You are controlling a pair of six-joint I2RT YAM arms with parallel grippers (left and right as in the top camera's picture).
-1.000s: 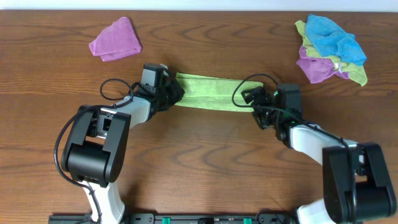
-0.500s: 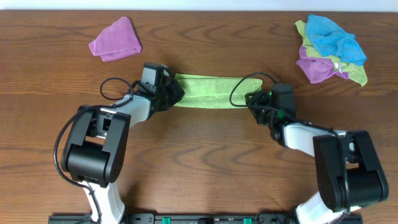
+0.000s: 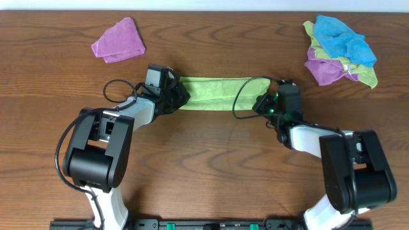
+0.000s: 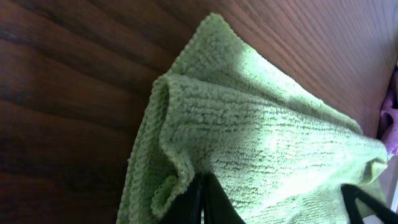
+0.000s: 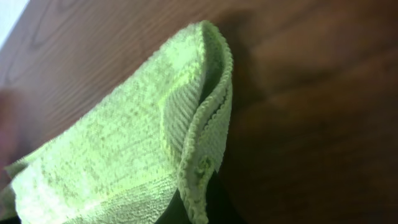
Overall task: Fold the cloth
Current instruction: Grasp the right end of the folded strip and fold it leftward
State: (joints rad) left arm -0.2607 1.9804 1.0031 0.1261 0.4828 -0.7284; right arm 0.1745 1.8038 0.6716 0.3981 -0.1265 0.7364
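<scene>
A lime-green cloth lies as a folded strip across the middle of the wooden table. My left gripper is shut on the cloth's left end; in the left wrist view the dark fingers pinch the doubled hem of the cloth. My right gripper is shut on the right end. Seen from the right wrist, the layered edge of the cloth runs down between the dark fingertips.
A folded purple cloth rests at the back left. A heap of blue, green and purple cloths sits at the back right. Cables loop above both wrists.
My right gripper has shut on the cloth's right end. The left gripper stays shut on the left end.
</scene>
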